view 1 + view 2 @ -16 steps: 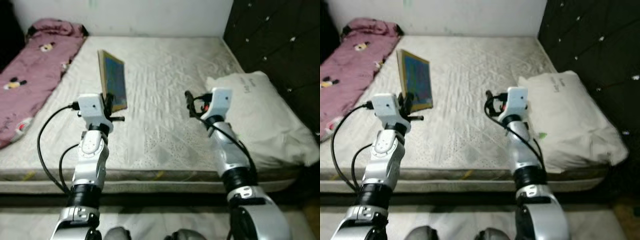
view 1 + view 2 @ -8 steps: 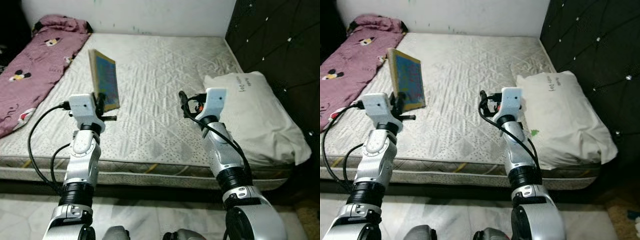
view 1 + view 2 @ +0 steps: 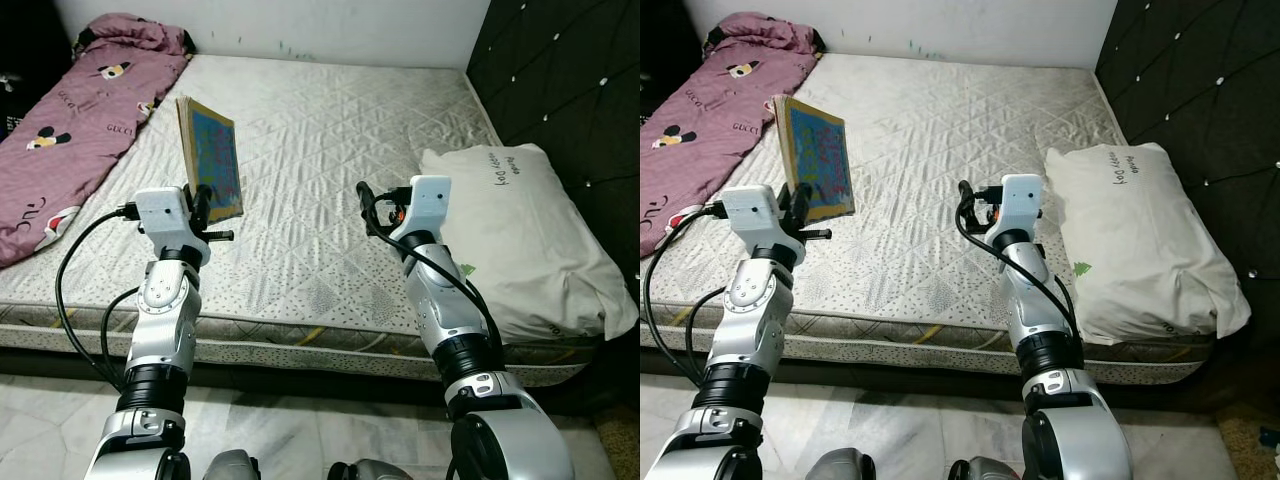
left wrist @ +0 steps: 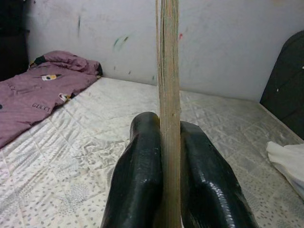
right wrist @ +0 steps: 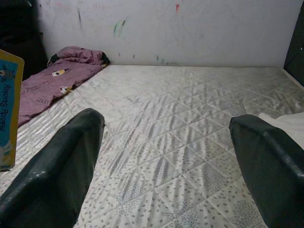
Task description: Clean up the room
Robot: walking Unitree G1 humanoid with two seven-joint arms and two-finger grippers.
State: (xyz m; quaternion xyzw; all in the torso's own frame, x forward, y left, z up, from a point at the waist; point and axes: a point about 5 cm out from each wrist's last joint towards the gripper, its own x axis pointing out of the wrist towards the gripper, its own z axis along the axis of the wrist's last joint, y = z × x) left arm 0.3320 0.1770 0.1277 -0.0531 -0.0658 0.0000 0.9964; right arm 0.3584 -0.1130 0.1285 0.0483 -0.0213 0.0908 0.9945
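Book lifted off the bed, and we have backed away from it.

From the head views, our left gripper (image 3: 205, 200) holds the book (image 3: 212, 159) upright above the mattress (image 3: 330, 150), the purple blanket (image 3: 70, 130) lying along the left edge and the white pillow (image 3: 520, 235) to the right; over the last second the bed has slid up and away in the picture and bare floor (image 3: 40, 400) now shows below, so we judge the camera, not the book, has moved, and carrying it off to a proper place comes next. From the left wrist, both black fingers (image 4: 142, 180) press flat against the book's two covers, pinching it. From the right wrist, our right gripper (image 5: 166, 156) hangs empty over the mattress, fingers spread wide.
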